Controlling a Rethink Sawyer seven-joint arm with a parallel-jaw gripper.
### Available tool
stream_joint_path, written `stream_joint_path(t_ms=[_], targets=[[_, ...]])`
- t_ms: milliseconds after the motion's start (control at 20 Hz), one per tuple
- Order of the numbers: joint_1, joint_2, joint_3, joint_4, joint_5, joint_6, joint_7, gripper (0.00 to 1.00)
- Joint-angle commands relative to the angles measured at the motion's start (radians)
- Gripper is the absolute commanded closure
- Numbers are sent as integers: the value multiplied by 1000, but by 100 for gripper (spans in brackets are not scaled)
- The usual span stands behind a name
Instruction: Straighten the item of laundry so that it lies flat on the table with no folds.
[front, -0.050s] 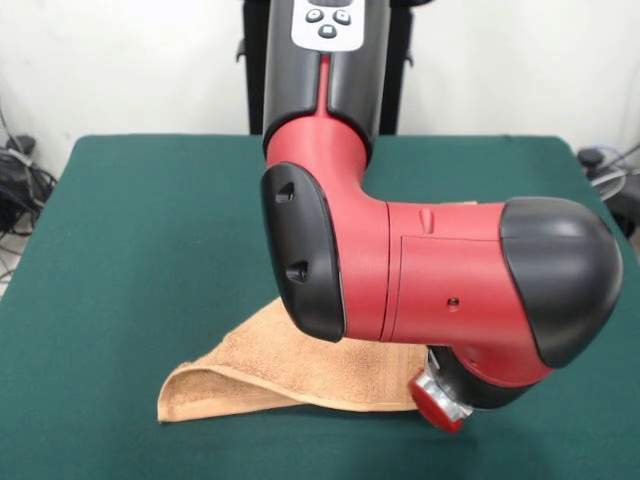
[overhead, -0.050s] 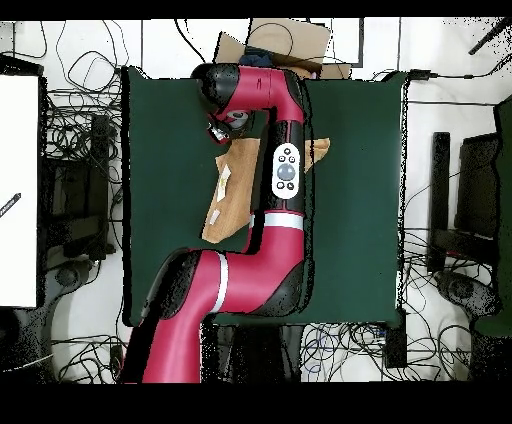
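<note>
Towel (front, -0.050s: 300, 365), peach-orange terry, one item: lies on the table (front, -0.050s: 140, 260) in the front view's lower middle, not flat, its left corner folded over in a thick rolled lip, its right part hidden behind the arm. Arm (front, -0.050s: 440, 275), red and black, one: bends across the front view, its bulky elbow and wrist housings filling the centre and right. Gripper (front, -0.050s: 437, 402): only a red and silver part shows under the black wrist cap, low over the towel's right edge; whether the fingers stand apart or together cannot be told, nor whether they touch the cloth. Overhead view, same items: towel (overhead, -0.050s: 228, 195) as an irregular tan shape on the table's middle, partly under the arm (overhead, -0.050s: 285, 175), with a pale strip on its left portion; gripper (overhead, -0.050s: 222, 130) near the towel's upper end. Table, dark green cloth cover: broad bare areas on both sides. Surroundings: white wall behind, tangled cables (overhead, -0.050s: 75, 140) on the floor, cardboard box (overhead, -0.050s: 285, 42) beyond the table's top edge.
</note>
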Motion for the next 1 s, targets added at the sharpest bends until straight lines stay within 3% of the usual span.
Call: stream_joint_path(t_ms=[50,300,600,800,1000], targets=[[-6,15,1,160,2,-129,257,100],[-29,-28,-12,243,59,-217,251,100],[-131,-276,-60,645,160,-307,146,100],[-154,-358,-60,750,182,-297,134,100],[-162,-384,-61,791,193,-307,131,100]])
